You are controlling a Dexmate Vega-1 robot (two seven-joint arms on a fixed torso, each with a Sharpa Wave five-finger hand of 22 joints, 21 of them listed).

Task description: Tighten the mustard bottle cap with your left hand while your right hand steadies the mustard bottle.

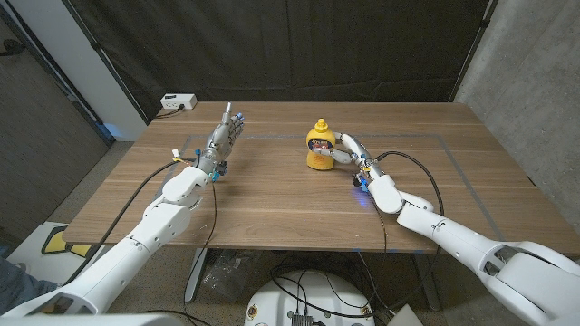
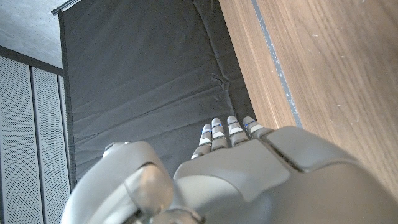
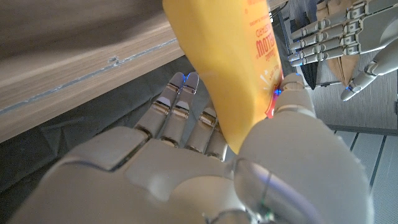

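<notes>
Item 1, right hand (image 1: 355, 159): near the table's (image 1: 272, 217) middle, right of centre. Its fingers (image 3: 180, 102) and thumb wrap the middle of the mustard bottle (image 1: 320, 147), holding it upright on the wood; the right wrist view shows yellow plastic pressed between thumb and fingers.

Item 2, left hand (image 1: 220, 143): well apart from the bottle, to its left, raised on its edge with fingers (image 2: 227, 127) straight, close together and holding nothing.

Item 3, mustard bottle: small yellow squeeze bottle, printed label, standing beyond table centre, touching only the right hand.

Item 4, cap (image 1: 320, 124): yellow, conical, at the bottle's top, untouched.

Handling, by judgement: light, thin-walled, soft plastic with a smooth, somewhat slippery skin; a hard squeeze would likely dent it or push contents up. Steady it low on the body, firm but not crushing. Take the cap around its base with fingertips rather than at the narrow nozzle, which probably gives poor purchase for turning.

Item 5, white power strip (image 1: 178, 101): far left table corner.
</notes>
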